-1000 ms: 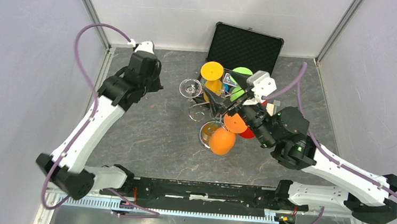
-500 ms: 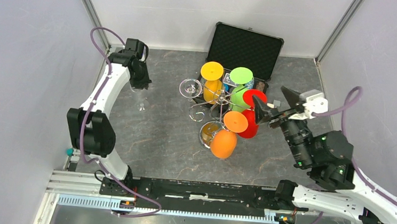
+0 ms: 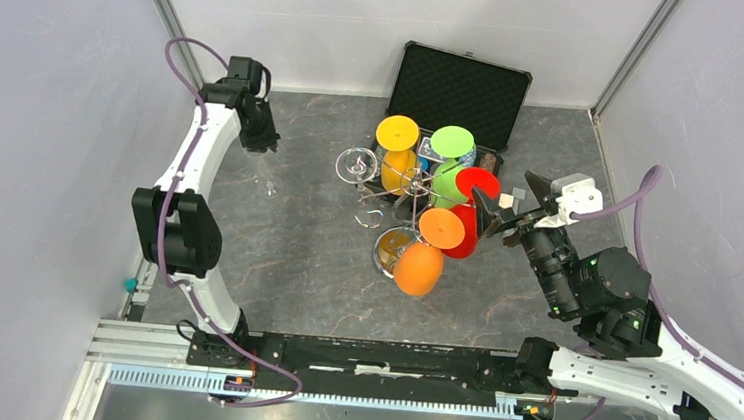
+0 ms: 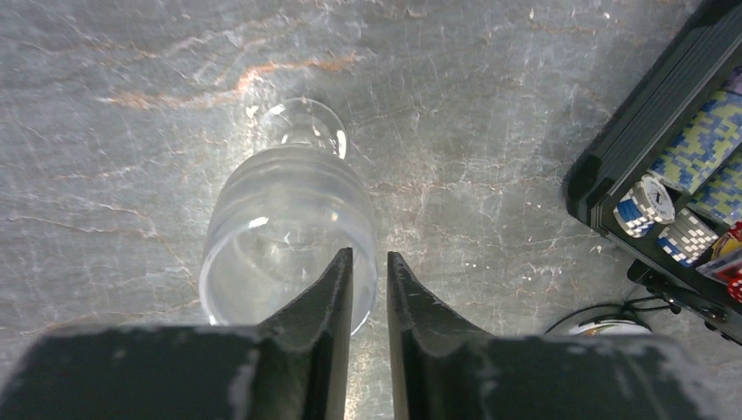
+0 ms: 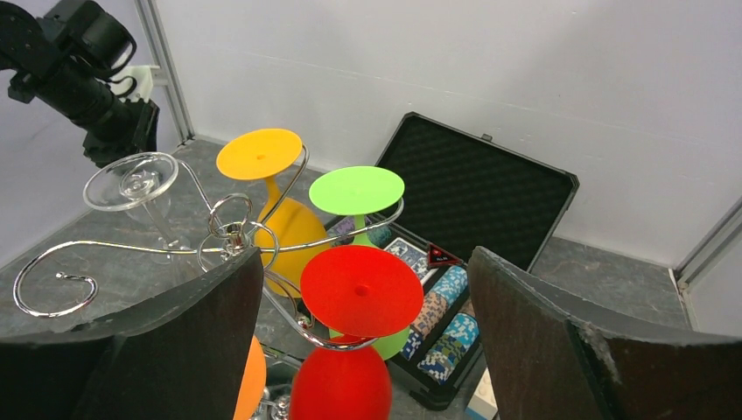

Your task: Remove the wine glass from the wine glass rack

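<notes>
- Left gripper (image 4: 369, 258): my jaws are nearly together, with only a thin slit between the fingers and the clear wine glass's rim still in it.
- Left gripper position: it hangs over the far left part of the table (image 3: 294, 254), directly above the clear wine glass (image 4: 289, 254).
- Clear wine glass: it is off the rack (image 3: 404, 198) and stands upright on its own foot on the table, well apart from the rack. In the overhead view, my left gripper (image 3: 260, 143) is still at the glass's rim.
- Right gripper (image 5: 363, 262): my jaws are wide open and empty.
- Right gripper position: it is at the right side of the rack, near the red glass (image 5: 359, 289). The red glass's round foot shows between my fingers in the wrist view. I cannot tell whether there is any contact.
- Rack contents: the yellow glass (image 5: 258, 153), green glass (image 5: 354, 190), red glass and orange glass (image 3: 419, 264) all hang bowl-down from the wire arms. A second clear glass (image 5: 131, 181) hangs on the left side.
- Behind the rack: a black case (image 3: 458, 81) lies open, its lid against the back wall, with poker chips (image 5: 442, 311) inside.
</notes>
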